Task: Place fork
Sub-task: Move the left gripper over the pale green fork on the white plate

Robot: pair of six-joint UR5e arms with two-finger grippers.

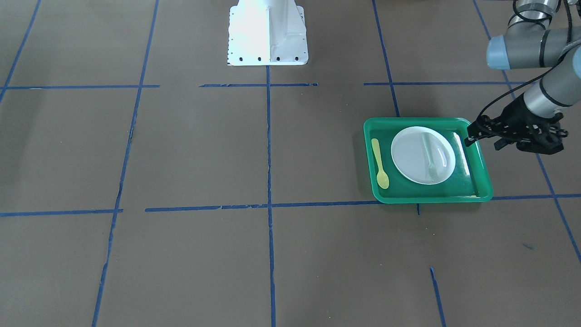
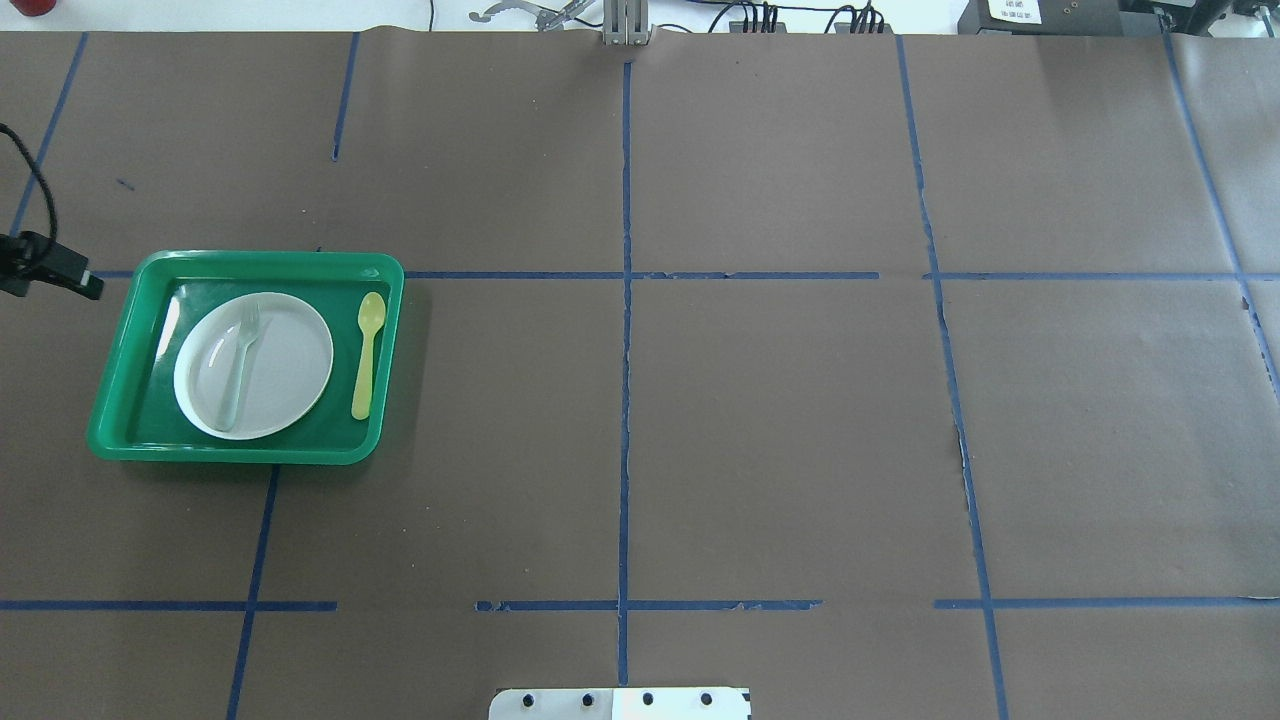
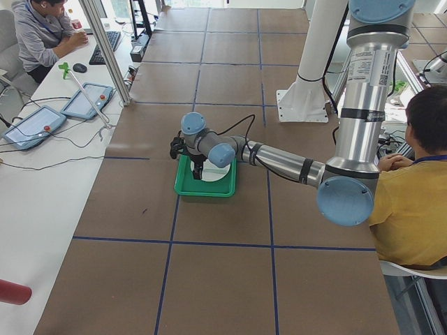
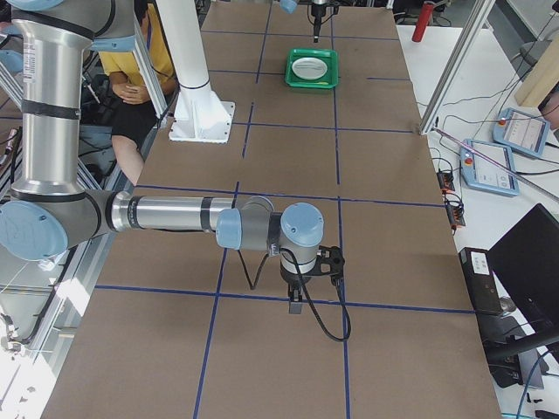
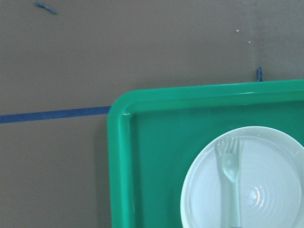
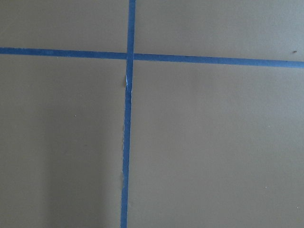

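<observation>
Okay so, my left gripper (image 1: 482, 143) is at the left edge of the green tray (image 2: 250, 258), near its far corner and off to the side of the plate. From the front camera its two fingers look spread apart with nothing between them, so it's let go and empty.

The fork (image 2: 240, 360) is lying flat on the white plate (image 2: 290, 370), on the half of the plate nearest my left arm. Its tines point away from my base and the handle runs back toward me. My left wrist cam shows the same: the fork resting on the plate, with the tray's corner to the upper left.

The plate sits inside the tray, and the yellow spoon (image 2: 367, 355) lies on the tray floor just beside the plate on the other side, not touching the fork.

My right gripper (image 4: 295, 305) hangs over the brown table (image 2: 760, 420) well away from the tray, above a cross of blue tape. It only shows up in a side view, so I can't tell whether it's spread or closed.
</observation>
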